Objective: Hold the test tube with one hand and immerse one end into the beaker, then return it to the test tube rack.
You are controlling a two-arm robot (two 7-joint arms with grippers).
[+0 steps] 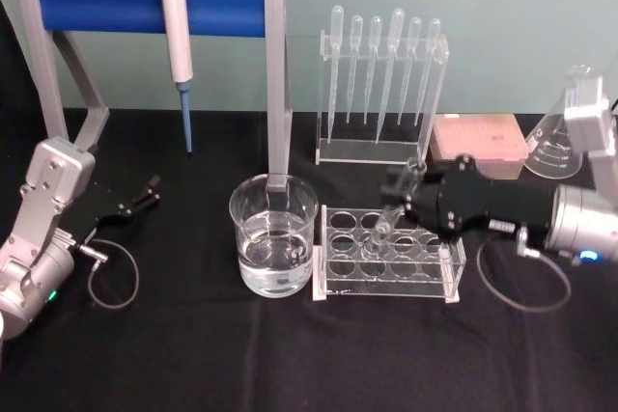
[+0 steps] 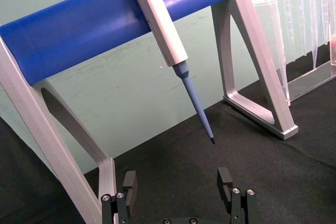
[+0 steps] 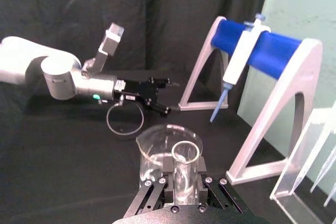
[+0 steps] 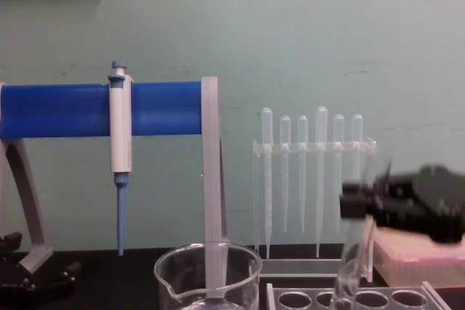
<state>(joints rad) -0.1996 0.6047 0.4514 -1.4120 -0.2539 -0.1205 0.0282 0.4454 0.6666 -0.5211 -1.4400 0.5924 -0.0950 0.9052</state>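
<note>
As my right gripper (image 1: 400, 207) clamps its jaws on the test tube (image 1: 380, 229), the tube leans over the clear test tube rack (image 1: 386, 275), with its round end down at a back-row hole. I cannot tell whether the tube holds any liquid. The beaker (image 1: 273, 238) stands just left of the rack, apart from the tube, and clear liquid fills roughly its lower half. My left gripper (image 1: 145, 195) sits parked at the table's left, its jaws wide apart and holding nothing. Plastic pipettes (image 1: 381, 74) hang in an acrylic stand behind the rack, and a conical flask (image 1: 562, 137) stands far right.
</note>
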